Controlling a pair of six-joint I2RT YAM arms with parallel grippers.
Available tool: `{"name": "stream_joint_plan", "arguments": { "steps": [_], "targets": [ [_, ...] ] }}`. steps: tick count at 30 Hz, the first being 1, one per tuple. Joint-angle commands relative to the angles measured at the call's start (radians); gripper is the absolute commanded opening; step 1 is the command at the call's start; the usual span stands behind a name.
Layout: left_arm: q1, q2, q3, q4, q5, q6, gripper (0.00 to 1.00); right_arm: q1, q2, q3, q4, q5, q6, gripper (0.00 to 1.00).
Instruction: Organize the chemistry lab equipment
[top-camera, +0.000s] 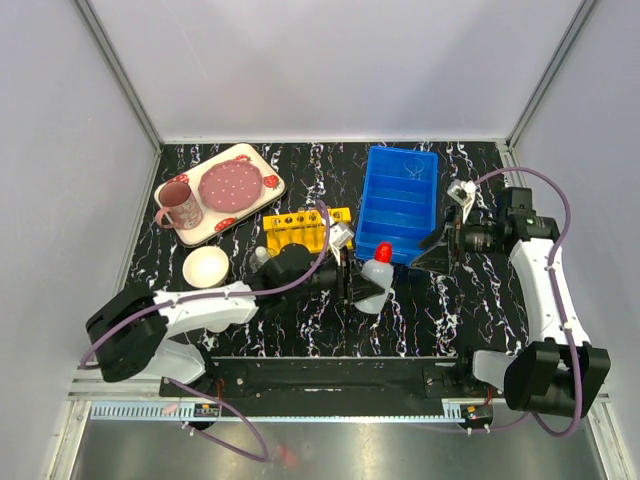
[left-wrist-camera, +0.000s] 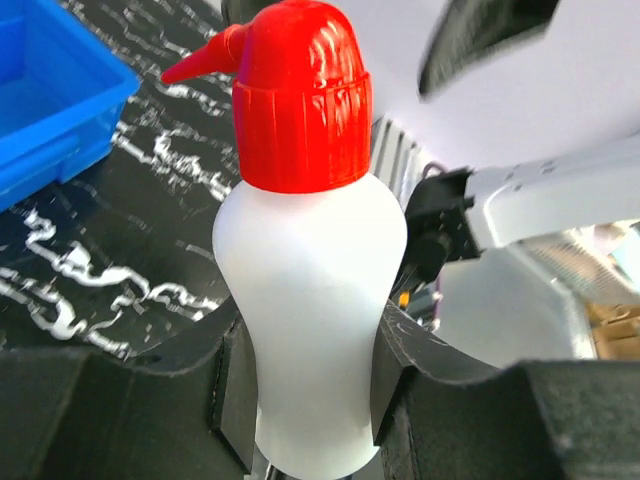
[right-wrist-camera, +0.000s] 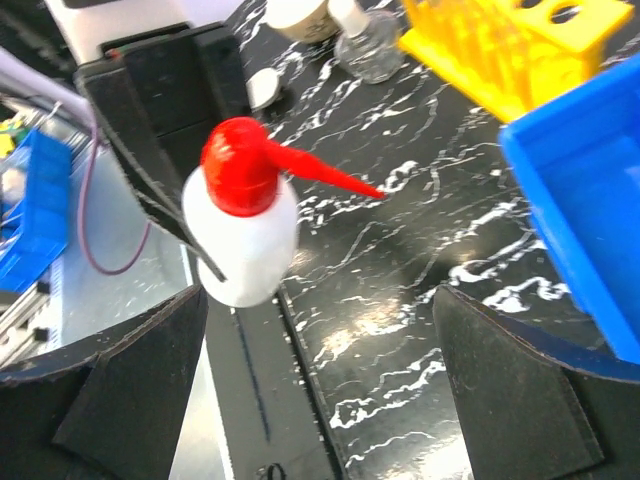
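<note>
The left gripper (left-wrist-camera: 305, 385) clamps the squeeze bottle (left-wrist-camera: 310, 260) low on its body. The right gripper (right-wrist-camera: 320, 390) gapes wide beside the blue bin (right-wrist-camera: 590, 220).

No lettering, label, brand or number can be read in any view. The squeeze bottle (left-wrist-camera: 310, 280) shows only plain white sides under its plain red top. A faint moulded mark on the floor of the blue bin (top-camera: 400, 205) is too small to make out.
</note>
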Motion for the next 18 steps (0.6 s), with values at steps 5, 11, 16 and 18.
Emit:
{"name": "stream_joint_plan", "arguments": {
  "steps": [5,11,16,18],
  "targets": [
    [-0.024,0.138,0.081,0.442,-0.018,-0.206,0.24,0.138,-0.073,-0.003,0.123,0.033,0.304,1.0],
    [-0.041,0.19,0.096,0.523,-0.085,-0.257,0.24,0.2,-0.081,-0.055,0.355,0.079,0.56,1.0],
    [-0.056,0.228,0.116,0.533,-0.099,-0.277,0.25,0.215,-0.057,-0.084,0.511,0.055,0.773,0.93],
    [-0.058,0.238,0.118,0.542,-0.108,-0.286,0.26,0.218,-0.051,-0.118,0.602,0.033,0.85,0.79]
  ]
}}
